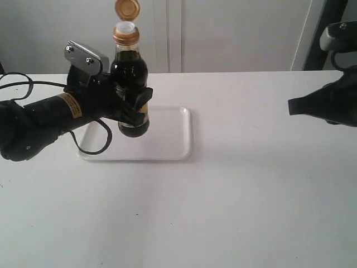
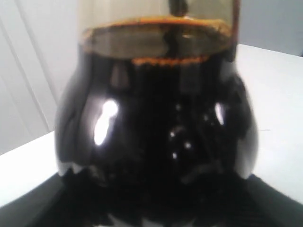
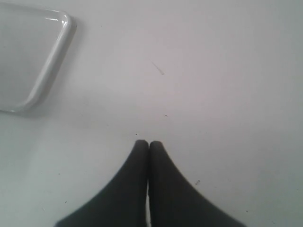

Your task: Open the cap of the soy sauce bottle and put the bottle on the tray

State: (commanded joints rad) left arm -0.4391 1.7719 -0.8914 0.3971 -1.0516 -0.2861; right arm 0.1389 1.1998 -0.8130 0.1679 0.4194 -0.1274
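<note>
The soy sauce bottle (image 1: 129, 72) stands upright in the grip of our left hand (image 1: 139, 109), whose fingers clamp its lower body across the label. The cap (image 1: 126, 36) is open, its hinged lid (image 1: 126, 8) flipped straight up above the whitish spout. The bottle sits over the left half of the tray (image 1: 184, 137), though we cannot tell whether its base touches the tray. In the left wrist view the dark glass (image 2: 156, 142) fills nearly everything. The tray lies flat on the white table (image 1: 251, 195). Well apart, at the right edge, our right hand (image 3: 148, 144) hovers above bare table with its fingertips pressed together, holding nothing.
</note>
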